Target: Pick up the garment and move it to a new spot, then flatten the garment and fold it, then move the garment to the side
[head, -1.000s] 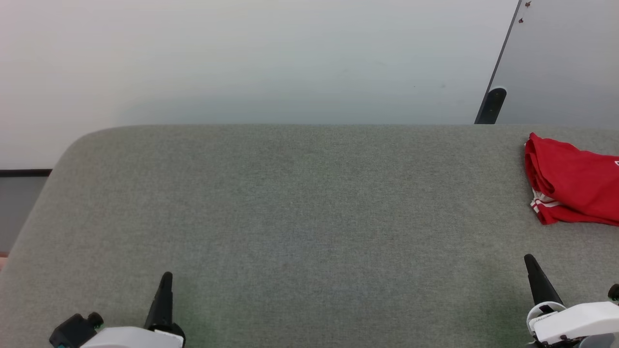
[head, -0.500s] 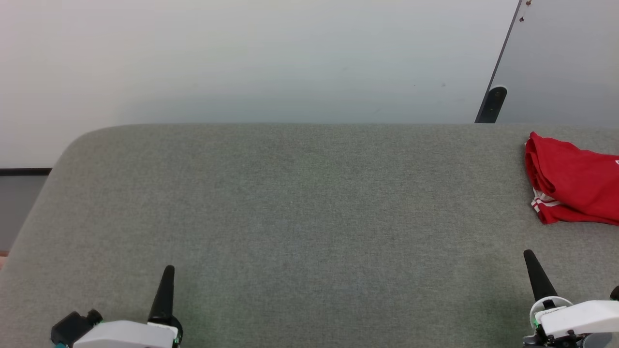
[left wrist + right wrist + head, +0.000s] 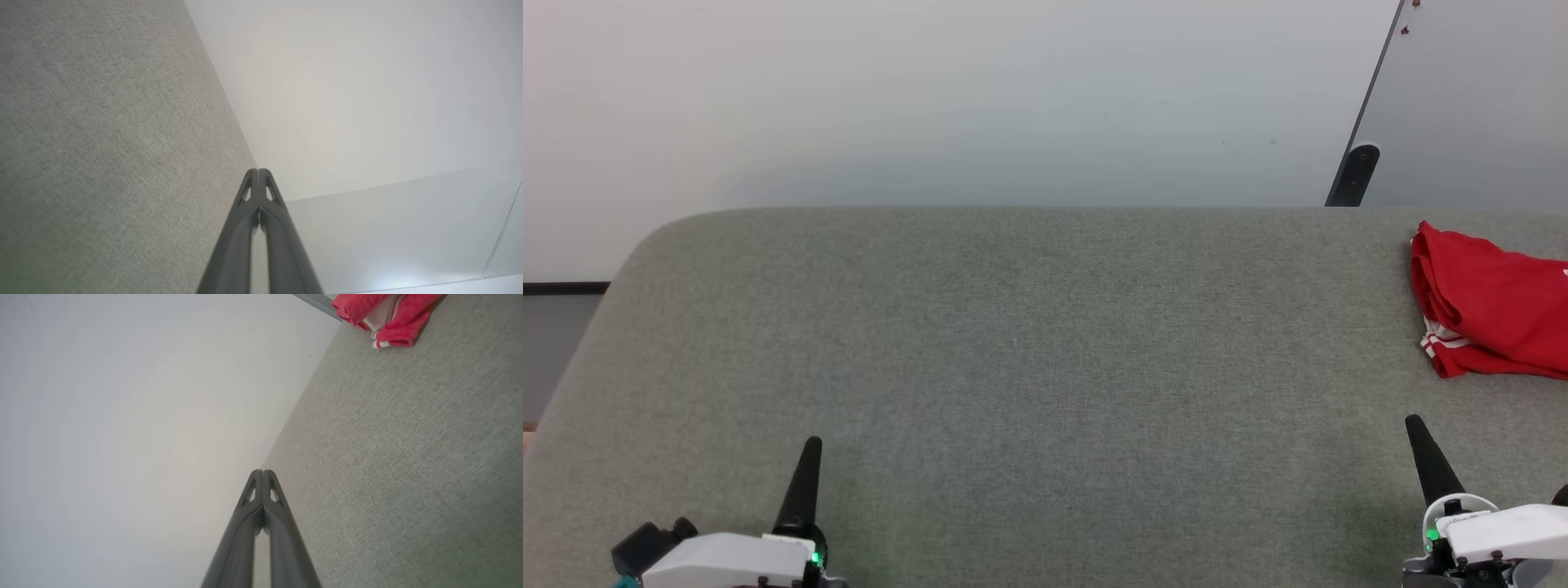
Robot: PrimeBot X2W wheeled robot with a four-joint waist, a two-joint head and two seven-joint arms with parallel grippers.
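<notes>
Left corner: the grey padded surface (image 3: pixel 1045 343) rounded off at the upper left of the head view, and its left edge slanted down to the frame's lower left.
Left gripper (image 3: pixel 810 445): lower left of the head view, over the near part of the surface. Its two dark fingers were pressed together into one point with nothing between them. In the left wrist view the left gripper (image 3: pixel 258 171) had its tips meeting at the line where fabric met wall.
Middle ground: one broad stretch of grey fabric ran between the two grippers and up to the straight far edge.
Wall (image 3: pixel 931 98): pale, along the whole far edge.
Post (image 3: pixel 1354 175): dark, upper right, standing at the far edge under a slanted grey panel (image 3: pixel 1470 98).
Right gripper (image 3: pixel 1413 425): lower right, fingers closed on each other, holding nothing. It sat well apart from the garment, below it in the frame. In the right wrist view its tips (image 3: pixel 262 472) touched.
Garment (image 3: pixel 1494 310): red with white-and-red striped trim, bunched on the surface at the right edge of the head view, near the far edge and cut by the frame. It lay at the upper right of the right wrist view (image 3: pixel 384 310).
</notes>
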